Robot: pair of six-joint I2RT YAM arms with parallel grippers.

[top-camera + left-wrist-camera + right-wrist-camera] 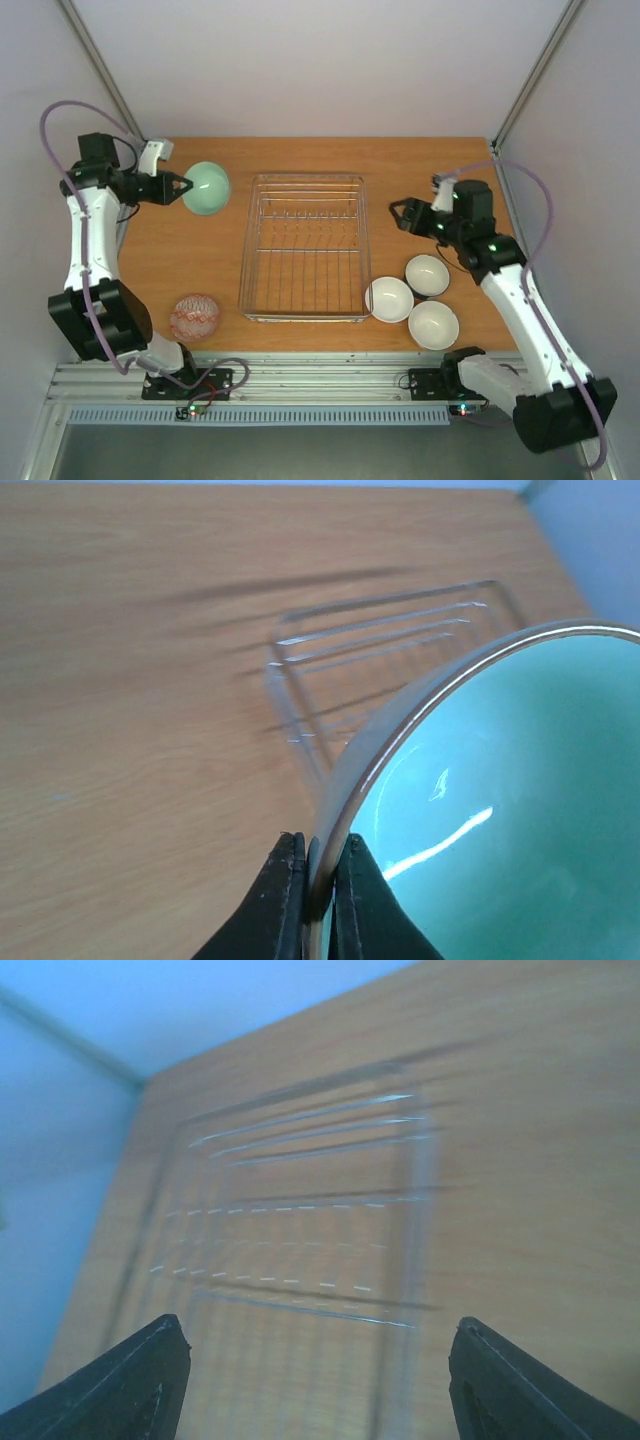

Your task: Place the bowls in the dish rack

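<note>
**Operator:** What do you find at the near edge?

**Inspector:** On your left, close to the arm bases, the red-patterned bowl (195, 317) sits on the table (200, 250) with its patterned outside showing. On your right, three white-lined bowls stand mouth-up in a tight cluster. These are the nearest bowl (433, 324), the corner bowl (389, 299) just beside the near right corner of the dish rack (305, 247), and the farther bowl (427, 275).

**Operator:** And mid-table?

**Inspector:** The dish rack lies flat at the centre, long side running away from you. Your right gripper (403, 215) hangs just off its right side. Its fingers (130, 1380) are spread wide with nothing between them (the wrist view shows only blurred rack wires beyond).

**Operator:** The far left?

**Inspector:** Your left gripper (182, 185) is pinched tight on the rim of the mint green bowl (205, 187), one finger (285, 900) outside the wall and one inside. The bowl is tipped so its glossy inside faces the overhead camera. It is left of the rack's far corner and apart from it. I cannot tell whether it clears the table.
</note>
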